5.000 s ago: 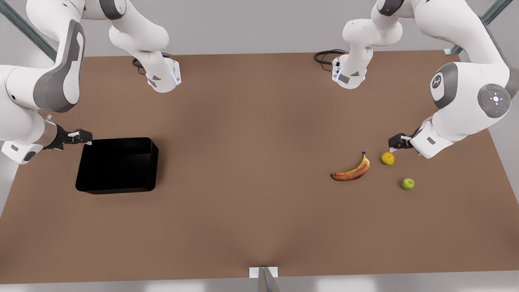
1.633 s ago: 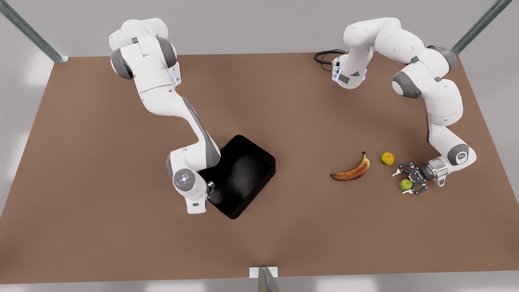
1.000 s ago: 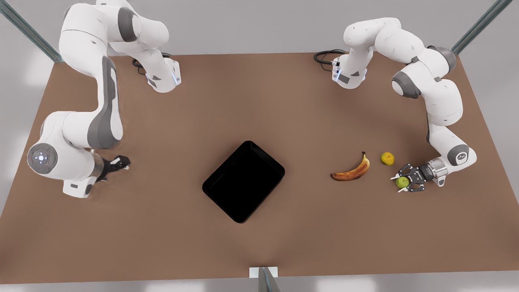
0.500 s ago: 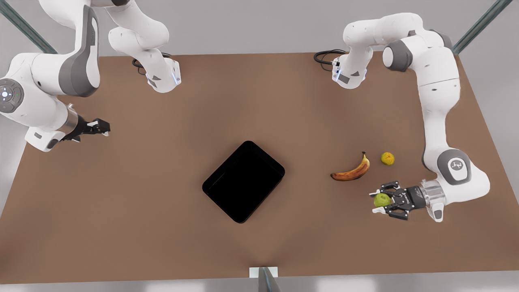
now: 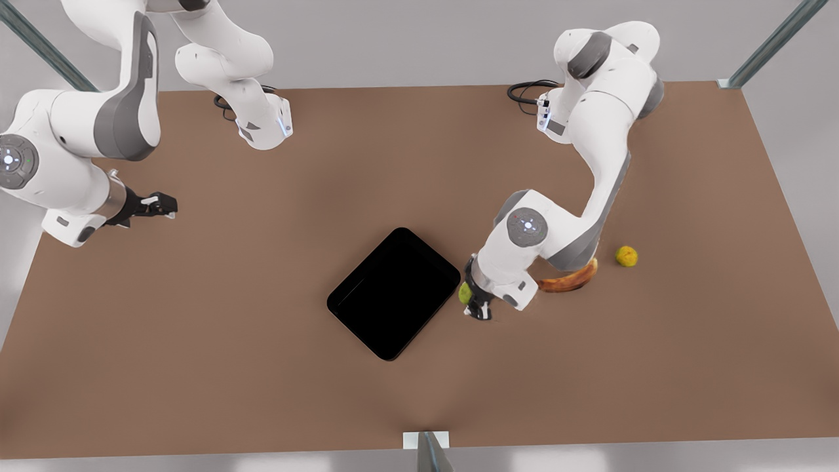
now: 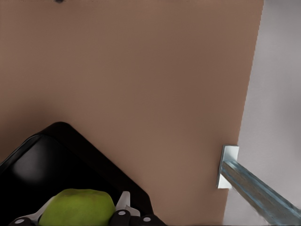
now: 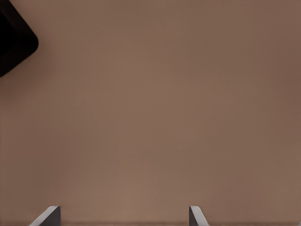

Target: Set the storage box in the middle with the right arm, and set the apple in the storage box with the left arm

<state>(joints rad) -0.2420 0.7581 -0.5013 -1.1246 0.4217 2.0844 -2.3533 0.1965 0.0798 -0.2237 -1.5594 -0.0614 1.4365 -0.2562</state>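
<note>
From the front view, I have the left gripper [image 5: 473, 296] clenched on the apple [image 5: 465, 293], hanging just beside the storage box [image 5: 393, 293] at the edge facing the front view's right. The box lies on the bench [image 5: 419, 380] near its middle, turned at an angle, so I judge the right arm's share done. The right gripper [image 5: 160, 205] waits well off at the front view's left, over bare bench. The banana [image 5: 569, 280] lies partly under my working arm, and the orange fruit [image 5: 626, 255] is farther out.

In the left wrist view, the apple [image 6: 77, 206] sits between the fingers [image 6: 123, 201], with the box's corner and wall [image 6: 94, 155] directly beyond it. To do this well, I would carry the apple over the wall until it is above the dark floor, well inside the rim, then lower before letting go; a round fruit dropped from height could bounce or roll out over such low walls.

In the right wrist view, the fingertips [image 7: 47, 215] stand wide apart, released, with a corner of the box [image 7: 16, 44] far off.
</note>
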